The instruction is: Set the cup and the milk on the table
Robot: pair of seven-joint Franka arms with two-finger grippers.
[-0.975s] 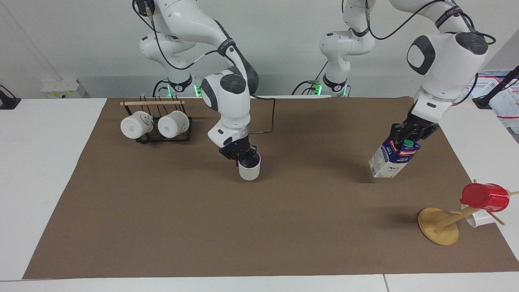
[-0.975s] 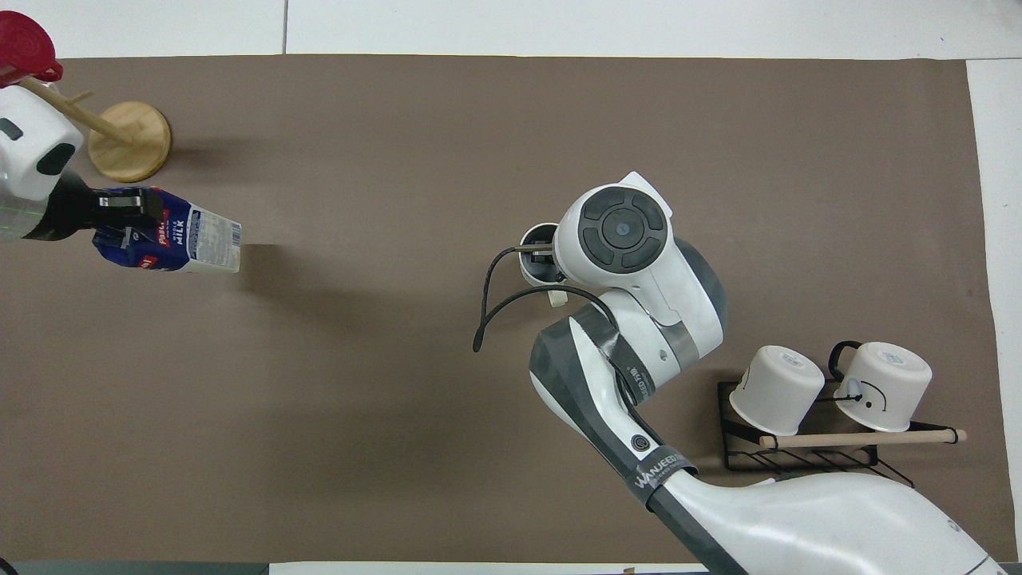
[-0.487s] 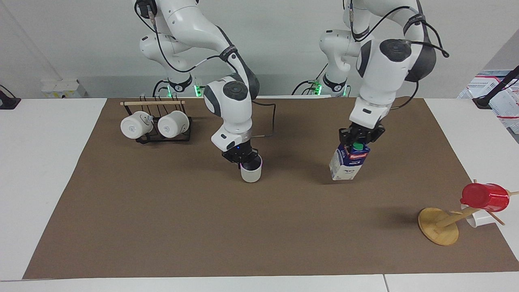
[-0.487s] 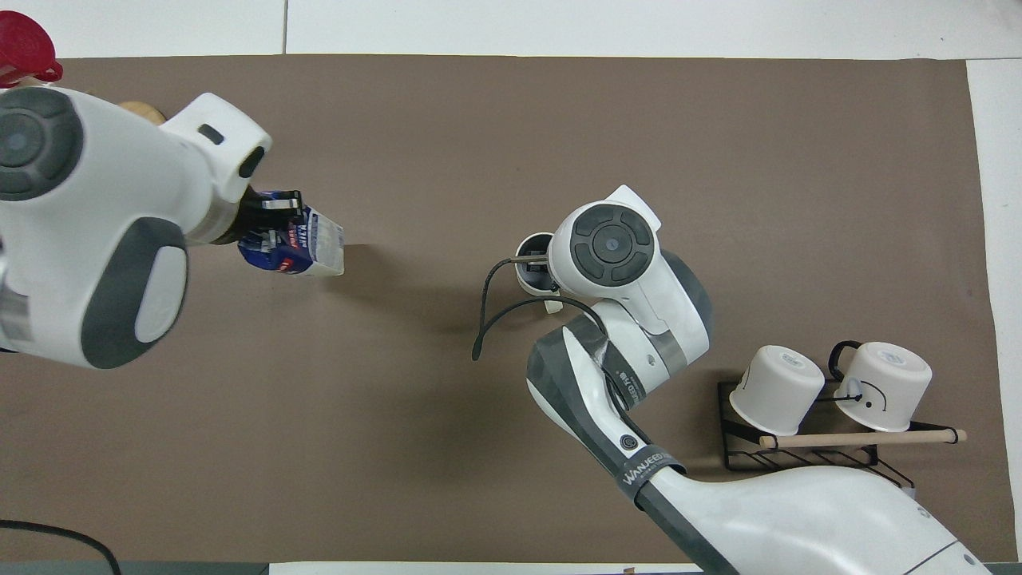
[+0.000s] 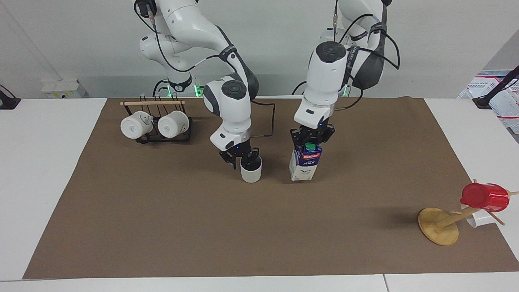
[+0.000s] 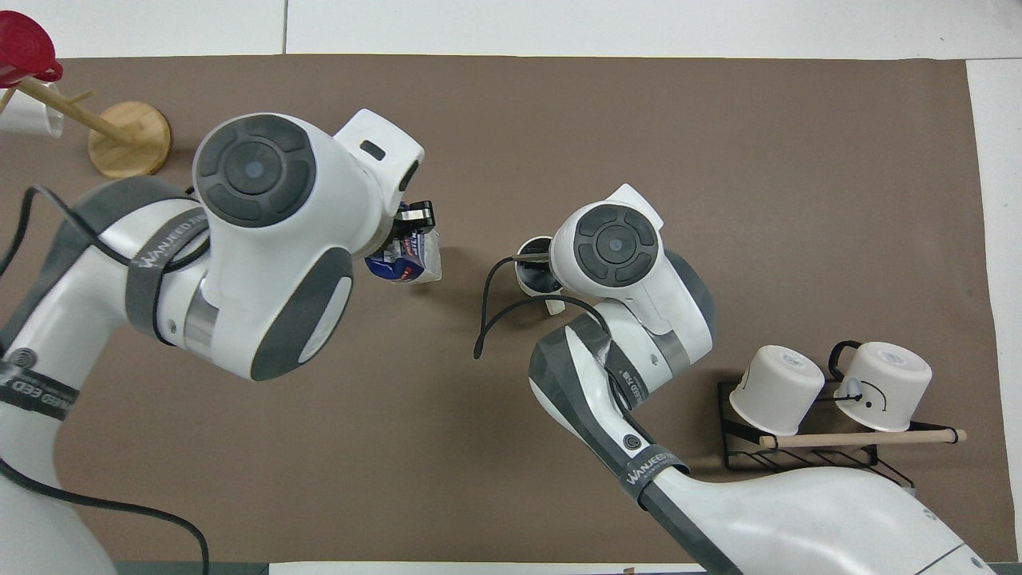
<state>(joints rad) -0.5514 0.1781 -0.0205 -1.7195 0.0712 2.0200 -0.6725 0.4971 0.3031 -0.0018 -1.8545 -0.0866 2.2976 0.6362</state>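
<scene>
Blue-white milk point(image 5: 305, 164) gripped at top by left jaws; right jaws parted, straddling cup point(image 5: 250, 170) rim

We see a matt brown paper sheet point(image 5: 202, 227), a printed cardboard milk carton point(image 5: 305, 164), a smooth pale ceramic cup point(image 5: 251, 173) and a wooden stand point(image 5: 438, 225).

Glossy white arms with grey joints, black cables and black hands.
</scene>
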